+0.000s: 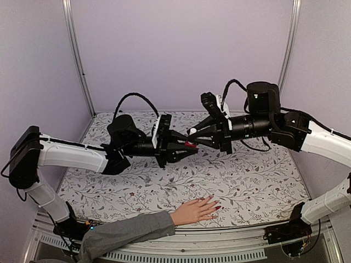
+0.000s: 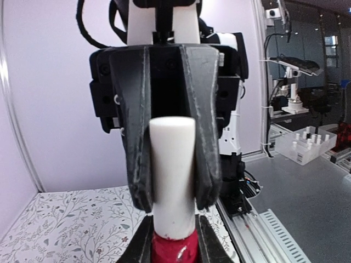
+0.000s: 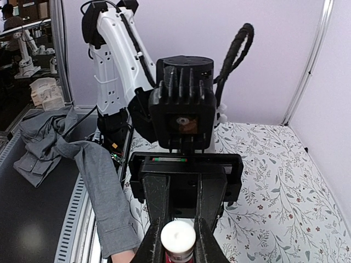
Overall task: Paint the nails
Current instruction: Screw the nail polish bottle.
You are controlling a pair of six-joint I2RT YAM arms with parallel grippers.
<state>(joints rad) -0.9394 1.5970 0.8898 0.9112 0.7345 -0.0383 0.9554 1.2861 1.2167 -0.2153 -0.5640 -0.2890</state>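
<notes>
Locate the hand (image 1: 194, 211) lying flat at the near edge of the table (image 1: 247, 186), its fingers pointing right. The nails (image 1: 218, 207) sit at the fingertips, and some show red. Treat them as tiny, stiff and smooth. Do not grip them; touch them with the brush only. The hand probably shifts easily, so press lightly.

Further in, over mid-table, the left gripper (image 1: 187, 146) is clamped on the bottle (image 2: 175, 251). The right gripper (image 1: 193, 138) is clamped on the cap (image 2: 173, 164). The bottle is likely light, slick and fragile, so grip the cap by its sides
</notes>
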